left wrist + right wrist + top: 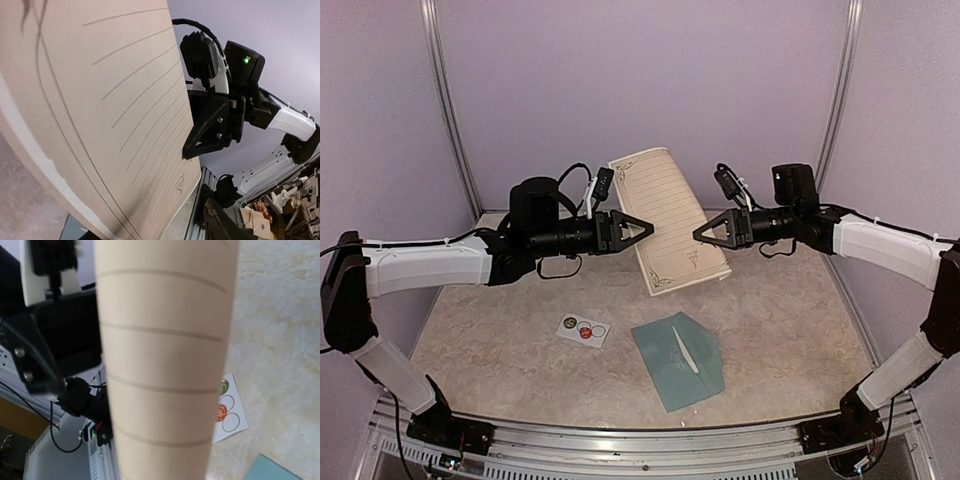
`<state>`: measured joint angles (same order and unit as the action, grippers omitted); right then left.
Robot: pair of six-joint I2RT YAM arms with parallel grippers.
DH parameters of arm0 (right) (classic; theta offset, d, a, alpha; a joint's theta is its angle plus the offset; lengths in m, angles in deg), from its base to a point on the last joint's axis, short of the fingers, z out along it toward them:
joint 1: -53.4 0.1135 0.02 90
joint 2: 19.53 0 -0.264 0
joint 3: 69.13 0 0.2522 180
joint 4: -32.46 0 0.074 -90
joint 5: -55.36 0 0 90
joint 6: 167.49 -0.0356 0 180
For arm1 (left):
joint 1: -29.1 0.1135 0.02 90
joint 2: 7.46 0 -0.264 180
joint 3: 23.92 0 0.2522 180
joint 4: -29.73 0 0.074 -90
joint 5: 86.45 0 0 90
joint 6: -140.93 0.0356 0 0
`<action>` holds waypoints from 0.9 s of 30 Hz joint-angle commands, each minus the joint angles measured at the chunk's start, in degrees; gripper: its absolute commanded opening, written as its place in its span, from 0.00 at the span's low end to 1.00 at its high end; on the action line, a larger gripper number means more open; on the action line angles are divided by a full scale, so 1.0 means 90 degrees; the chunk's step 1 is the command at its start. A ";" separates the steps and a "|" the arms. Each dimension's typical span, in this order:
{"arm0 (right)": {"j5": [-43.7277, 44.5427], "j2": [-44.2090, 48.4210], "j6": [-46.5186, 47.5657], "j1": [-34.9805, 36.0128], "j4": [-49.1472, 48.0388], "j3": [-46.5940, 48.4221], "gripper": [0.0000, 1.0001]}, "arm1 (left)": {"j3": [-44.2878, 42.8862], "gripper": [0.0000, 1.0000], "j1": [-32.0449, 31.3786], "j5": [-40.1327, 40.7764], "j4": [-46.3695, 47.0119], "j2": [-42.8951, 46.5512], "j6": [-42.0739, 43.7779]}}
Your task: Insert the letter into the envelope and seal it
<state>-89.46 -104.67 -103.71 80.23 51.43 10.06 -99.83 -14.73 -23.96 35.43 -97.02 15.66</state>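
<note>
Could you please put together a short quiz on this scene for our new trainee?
1. True or false: the letter is already inside the envelope.
2. In the top view, what lies on the table just left of the envelope? A) a white sticker card B) a pair of scissors C) a pen
3. How many grippers hold the letter up off the table?

Key:
1. False: it is held in the air, and the envelope lies flat below it.
2. A
3. Two: the left gripper and the right gripper, one at each side edge.
</note>
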 commanded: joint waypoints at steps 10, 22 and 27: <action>0.1672 0.1241 -0.1615 0.0072 -0.1968 -0.1504 0.84 | 0.0653 0.00 -0.0338 0.1043 0.1846 0.0326 -0.0329; 0.2592 0.2275 -0.3410 0.0411 -0.4287 -0.3302 0.97 | 0.1091 0.00 -0.1243 0.3013 0.3174 0.1082 0.0683; 0.2353 0.2086 -0.3548 0.0873 -0.5267 -0.3107 0.97 | 0.1165 0.00 -0.1393 0.3120 0.3365 0.1096 0.0783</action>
<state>-67.78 -85.64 -133.56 84.98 14.21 -19.36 -90.52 -25.99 1.55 61.90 -87.49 20.51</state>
